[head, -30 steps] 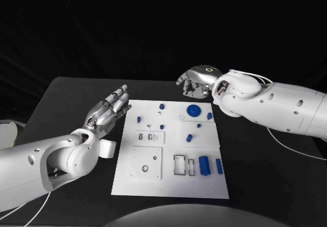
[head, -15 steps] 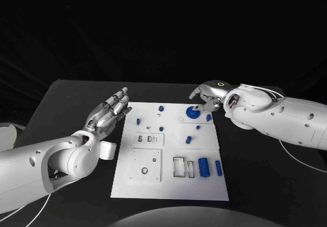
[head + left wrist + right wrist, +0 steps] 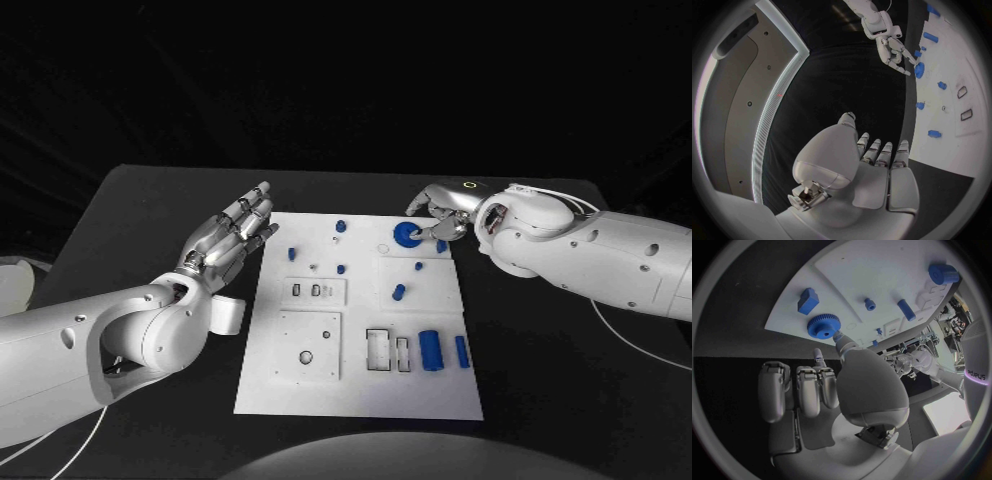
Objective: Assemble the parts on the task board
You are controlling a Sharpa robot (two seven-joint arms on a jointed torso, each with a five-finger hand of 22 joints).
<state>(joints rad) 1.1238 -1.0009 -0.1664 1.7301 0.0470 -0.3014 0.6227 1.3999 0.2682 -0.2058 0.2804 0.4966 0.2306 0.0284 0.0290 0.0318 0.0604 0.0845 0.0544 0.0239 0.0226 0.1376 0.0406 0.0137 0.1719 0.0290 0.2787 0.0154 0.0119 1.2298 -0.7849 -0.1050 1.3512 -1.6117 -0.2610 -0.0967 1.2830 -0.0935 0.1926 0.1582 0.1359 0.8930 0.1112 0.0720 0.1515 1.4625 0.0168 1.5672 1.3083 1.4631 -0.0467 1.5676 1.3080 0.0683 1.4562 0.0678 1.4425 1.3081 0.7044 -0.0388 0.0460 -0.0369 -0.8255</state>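
While the left hand [image 3: 231, 232] is hovering flat and released beside the board [image 3: 361, 395], the right hand [image 3: 440, 214] is touching the gear [image 3: 408, 235] at the board's far corner, grasping nothing. The right wrist view is showing the gear's [image 3: 823, 326] toothed rim. The matte black table [image 3: 144, 220] is carrying the glossy board.

The right hand [image 3: 440, 212] has moved level from the far edge of the task board [image 3: 361, 390] and now sits low over its far right corner. A fingertip [image 3: 837, 336] has reached the rim of the blue gear [image 3: 823, 325], which lies just ahead of the palm, the other fingers curled beside it.
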